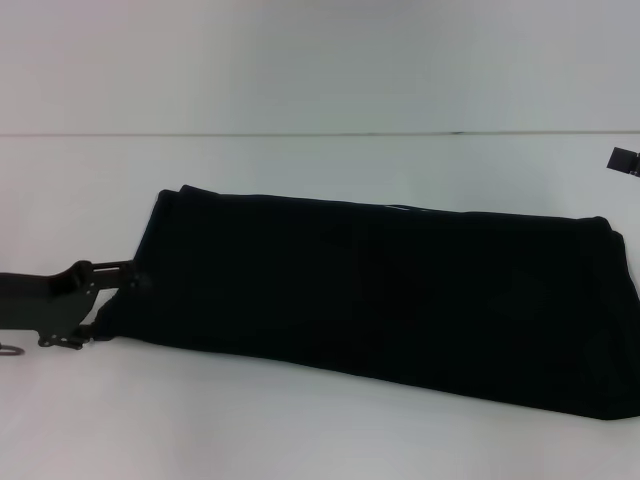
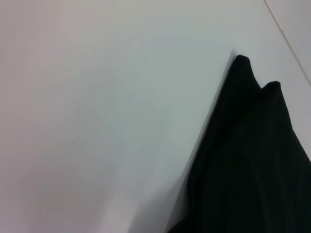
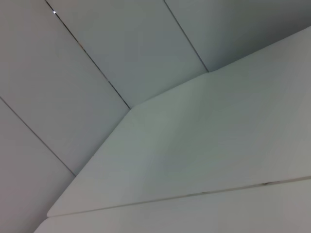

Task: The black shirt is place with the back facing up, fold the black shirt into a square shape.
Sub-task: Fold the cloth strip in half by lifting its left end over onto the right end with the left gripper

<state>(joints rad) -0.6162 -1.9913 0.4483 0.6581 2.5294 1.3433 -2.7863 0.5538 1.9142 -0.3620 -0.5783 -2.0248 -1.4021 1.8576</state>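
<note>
My left arm reaches in low from the left edge of the head view, stretched nearly flat above the white table (image 1: 300, 440), pointing toward the middle. My left gripper (image 1: 128, 280) sits right at the left end of the black shirt (image 1: 380, 300); the fingertips meet the dark cloth there, and they are parted, not pinched on the fabric. My left wrist camera shows none of my own fingers, only the shirt (image 2: 252, 165) running away from me across the pale surface, ending in two small rounded peaks of cloth side by side.

My right gripper (image 1: 625, 160) shows only as a small dark piece at the right edge of the head view, raised beyond the shirt's far right corner and apart from it. So little of it is in sight that I cannot tell how its fingers stand. My right wrist camera sees only the table (image 3: 209, 145) and pale panels behind it.

I count one shirt, folded into one long band lying slantwise across the table, wider toward the right, its right end running out of view. I count two grippers, one table.
</note>
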